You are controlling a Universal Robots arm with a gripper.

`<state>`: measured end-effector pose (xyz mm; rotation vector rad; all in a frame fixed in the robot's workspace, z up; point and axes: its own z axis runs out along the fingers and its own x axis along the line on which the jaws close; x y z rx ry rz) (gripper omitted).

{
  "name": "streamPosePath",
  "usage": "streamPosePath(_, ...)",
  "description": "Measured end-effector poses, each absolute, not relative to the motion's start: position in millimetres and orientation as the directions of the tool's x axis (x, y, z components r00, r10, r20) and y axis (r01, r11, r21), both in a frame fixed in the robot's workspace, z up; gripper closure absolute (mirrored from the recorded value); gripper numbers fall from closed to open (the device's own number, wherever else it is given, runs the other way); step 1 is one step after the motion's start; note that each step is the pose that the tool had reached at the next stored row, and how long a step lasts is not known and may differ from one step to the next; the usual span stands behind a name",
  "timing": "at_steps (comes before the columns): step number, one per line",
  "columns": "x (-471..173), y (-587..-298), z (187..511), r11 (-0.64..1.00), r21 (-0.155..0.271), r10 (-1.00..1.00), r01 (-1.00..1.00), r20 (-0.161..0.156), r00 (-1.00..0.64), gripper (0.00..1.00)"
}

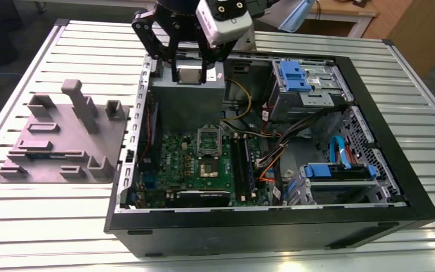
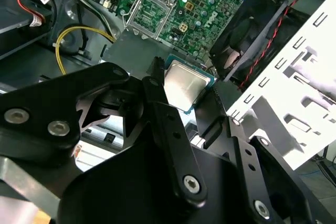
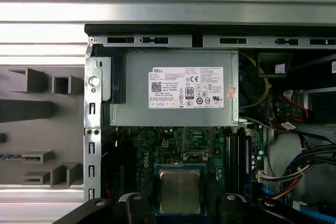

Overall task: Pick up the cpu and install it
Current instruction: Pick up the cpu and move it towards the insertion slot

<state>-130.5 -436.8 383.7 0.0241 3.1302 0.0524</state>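
The fingers [image 2: 163, 114] pinch the cpu [image 2: 184, 85] by its edges, holding it above the grey power supply [image 3: 173, 90] inside the open case [image 1: 278, 235], at 12 o'clock from the socket [image 1: 208, 167] in the exterior view.

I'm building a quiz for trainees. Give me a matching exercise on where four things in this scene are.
1. cpu
2. grey moulded tray
3. socket
4. grey labelled box

a. on the table, outside the computer case
b. on the green board
c. held in the pincer
d. in the case's corner, off the board

Pairs: 1-c; 2-a; 3-b; 4-d
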Motion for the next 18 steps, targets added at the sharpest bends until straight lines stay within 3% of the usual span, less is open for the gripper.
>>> streamPosePath(18, -112, -445, 380, 0.999, 0.034, 0.016, 0.015, -0.011, -1.000, 0.53)
